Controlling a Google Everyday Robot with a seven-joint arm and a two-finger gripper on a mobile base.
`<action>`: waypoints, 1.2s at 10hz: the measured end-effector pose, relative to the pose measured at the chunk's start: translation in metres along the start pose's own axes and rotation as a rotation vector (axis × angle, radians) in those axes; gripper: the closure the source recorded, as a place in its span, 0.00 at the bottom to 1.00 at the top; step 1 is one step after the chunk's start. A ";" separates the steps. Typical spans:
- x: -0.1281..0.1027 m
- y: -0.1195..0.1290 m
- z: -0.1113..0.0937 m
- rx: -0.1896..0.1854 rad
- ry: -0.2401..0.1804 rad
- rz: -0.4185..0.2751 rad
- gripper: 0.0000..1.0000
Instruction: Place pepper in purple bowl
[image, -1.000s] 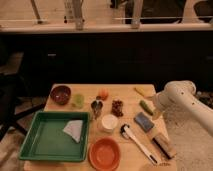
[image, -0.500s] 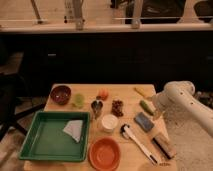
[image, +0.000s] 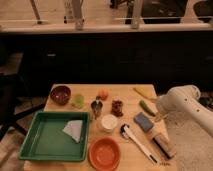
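Pepper (image: 146, 107) lies on the table (image: 125, 89) near the right edge, just below a yellow elongated item (image: 142, 91). The tool (image: 160, 117) sits just right of and below the pepper, at the end of the white arm; it is open. Purple bowl (image: 60, 94) stands far left, well apart from both. Versus half a second ago, pepper is unchanged and the arm has shifted slightly right.

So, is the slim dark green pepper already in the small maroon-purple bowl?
Out. The pepper lies on the wooden table beside the gripper, at the right; the purple bowl stands far left.
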 end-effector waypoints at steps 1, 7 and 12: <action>0.007 0.001 -0.002 0.016 0.010 0.021 0.20; 0.032 -0.012 0.028 0.019 0.015 0.080 0.20; 0.042 -0.016 0.058 -0.048 0.003 0.065 0.20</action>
